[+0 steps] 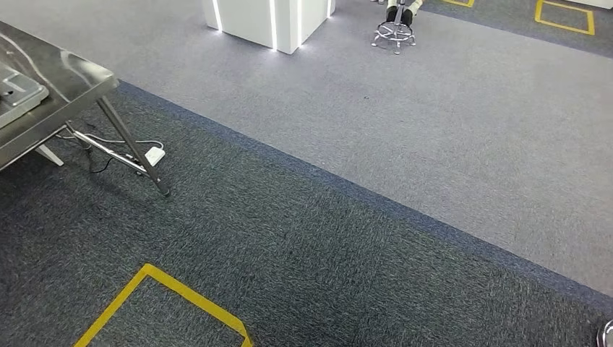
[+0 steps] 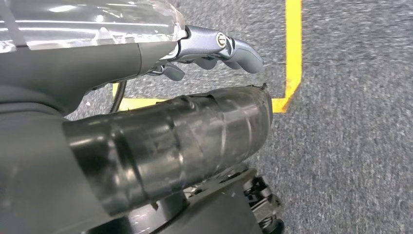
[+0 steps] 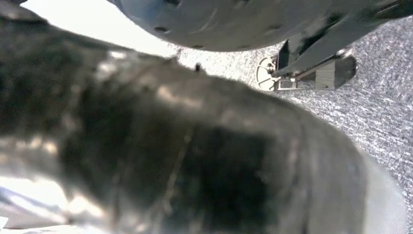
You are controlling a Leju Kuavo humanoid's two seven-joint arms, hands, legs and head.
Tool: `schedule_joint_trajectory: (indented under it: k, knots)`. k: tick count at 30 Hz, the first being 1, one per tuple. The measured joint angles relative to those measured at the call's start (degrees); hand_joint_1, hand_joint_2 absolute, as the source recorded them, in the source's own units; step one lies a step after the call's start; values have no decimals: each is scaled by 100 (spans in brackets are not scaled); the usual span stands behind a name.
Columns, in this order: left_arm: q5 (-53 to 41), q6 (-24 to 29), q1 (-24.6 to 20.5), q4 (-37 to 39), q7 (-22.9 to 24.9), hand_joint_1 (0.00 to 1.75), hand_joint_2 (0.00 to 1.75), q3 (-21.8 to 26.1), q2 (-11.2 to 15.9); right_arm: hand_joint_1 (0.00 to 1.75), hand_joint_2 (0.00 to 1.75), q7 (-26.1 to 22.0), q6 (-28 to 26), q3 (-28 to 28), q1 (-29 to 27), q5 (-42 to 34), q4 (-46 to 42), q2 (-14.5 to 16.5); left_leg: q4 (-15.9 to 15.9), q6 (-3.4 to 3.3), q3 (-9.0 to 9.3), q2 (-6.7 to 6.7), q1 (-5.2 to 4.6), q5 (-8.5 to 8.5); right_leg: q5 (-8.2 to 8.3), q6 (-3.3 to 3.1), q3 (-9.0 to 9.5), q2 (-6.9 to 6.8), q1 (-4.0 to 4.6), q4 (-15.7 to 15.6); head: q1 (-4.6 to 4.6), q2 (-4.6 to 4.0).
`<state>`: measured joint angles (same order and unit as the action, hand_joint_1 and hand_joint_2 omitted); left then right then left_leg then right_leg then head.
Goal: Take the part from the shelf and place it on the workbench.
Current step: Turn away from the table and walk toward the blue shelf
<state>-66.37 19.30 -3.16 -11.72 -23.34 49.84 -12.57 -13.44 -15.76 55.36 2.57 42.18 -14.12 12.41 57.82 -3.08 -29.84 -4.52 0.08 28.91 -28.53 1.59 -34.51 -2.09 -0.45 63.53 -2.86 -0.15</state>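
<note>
Head view: carpet, a steel table (image 1: 69,76) at the far left, yellow tape (image 1: 181,293) below — no shelf or part.

Left wrist view: the left hand (image 2: 214,48) hangs over carpet, fingers (image 2: 243,51) open, holding nothing; yellow tape lies just beyond them.

Right wrist view: the right hand (image 3: 195,161) is a dark blur — I cannot tell its state.

Judged so, pickup and placing remain.

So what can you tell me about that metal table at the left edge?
The metal table looks like brushed steel with a shiny, reflective top. One corner juts into the head view from the left. Thin slanted legs stand on the dark carpet. A flat grey tray-like item rests on top; a white cable block lies on the floor beneath.
</note>
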Motion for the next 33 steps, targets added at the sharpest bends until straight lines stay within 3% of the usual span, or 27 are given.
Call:
schedule_joint_trajectory:
  k: [2,5,7,9,11,12,13,14,16,18,19,20,22,24,25,26,27,28,31,33]
  knots:
    - [-1,4,-4,0,0,0,0,2,1,0,0,-15,1,3,22,0,0,-1,10,55,25,-89,-27,35,111,-70,219,-148,50,-445,3,0]
    - [-1,6,-35,0,0,0,0,4,0,0,0,-22,1,8,20,-1,0,1,13,141,73,-176,-31,78,123,-156,218,-19,51,-516,5,0]
    - [-1,6,-40,0,-1,0,0,8,0,0,0,-12,-2,10,26,-2,0,3,256,200,-10,46,-12,267,160,-224,236,91,12,-563,7,0]
    - [-5,6,-20,0,2,0,0,17,2,0,0,26,-8,12,40,1,0,3,931,235,-323,320,13,632,179,-263,231,211,5,-570,10,0]
    - [-17,6,5,0,9,0,0,24,3,0,0,92,-19,13,39,16,0,2,1546,251,-633,391,23,823,182,-271,223,353,10,-556,12,0]
    - [-23,6,12,0,12,0,0,25,3,0,0,131,-27,14,34,33,0,3,1583,251,-670,401,25,748,181,-269,222,428,9,-544,12,0]
    - [-28,6,16,0,15,0,0,26,3,0,0,165,-34,14,30,51,0,3,1397,246,-605,419,31,570,177,-265,223,506,8,-529,13,0]
    - [-31,6,16,0,15,0,0,27,3,0,0,191,-40,14,28,70,0,4,1031,235,-456,487,41,332,170,-254,222,584,4,-509,13,0]
    - [-34,2,15,0,9,0,0,29,3,0,0,215,-52,15,31,95,1,6,356,212,-184,738,61,42,155,-209,197,724,8,-463,12,0]
    - [-40,-7,9,0,-1,0,0,30,4,0,0,221,-64,16,28,102,2,7,137,181,-103,861,55,6,163,-140,157,830,5,-444,10,0]
    - [-46,-10,3,0,-6,0,0,31,4,0,0,231,-68,16,20,106,4,7,119,151,-99,808,47,-16,179,-99,137,885,-3,-453,11,0]
    - [-57,-13,-4,0,-9,0,0,31,4,0,0,242,-68,16,11,113,5,5,91,109,-88,747,48,-40,180,-66,126,872,-14,-450,10,0]
    - [-84,-15,-8,0,-14,0,0,31,1,0,0,263,-54,16,4,139,9,3,24,19,-72,610,55,-91,41,-17,36,646,-14,-269,1,0]
    - [-103,-16,5,0,-17,0,0,31,-2,0,0,271,-28,16,16,167,10,1,-2,-27,-76,455,49,-108,-320,16,-250,361,-13,340,-9,0]
    - [-105,-16,15,0,-17,0,0,31,-2,0,0,274,-17,16,22,177,10,1,0,-34,-84,370,41,-104,-489,36,-431,307,-22,716,-8,0]
    - [-108,-16,21,0,-17,0,0,31,-2,0,0,279,-12,16,22,185,11,0,4,-37,-90,283,35,-99,-581,53,-562,280,-30,998,-8,0]
    - [-111,-16,20,0,-16,0,0,31,-2,0,0,287,-10,16,17,192,12,-1,7,-38,-91,203,32,-92,-562,65,-595,259,-37,1089,-8,0]
    - [-115,-16,14,0,-16,0,0,30,-2,0,0,298,-8,16,10,200,13,-2,12,-33,-86,134,30,-82,-441,68,-513,233,-40,955,-8,0]
    - [-144,-16,-2,0,-13,0,0,26,-4,0,0,317,1,15,9,238,13,-13,28,20,-43,-38,14,-35,31,-1,89,-58,-2,-168,-7,0]
    - [-171,-18,-13,0,-4,0,0,20,-9,0,0,317,15,14,20,267,14,-18,32,79,-19,-132,-5,-9,95,-73,239,-167,46,-498,-4,0]
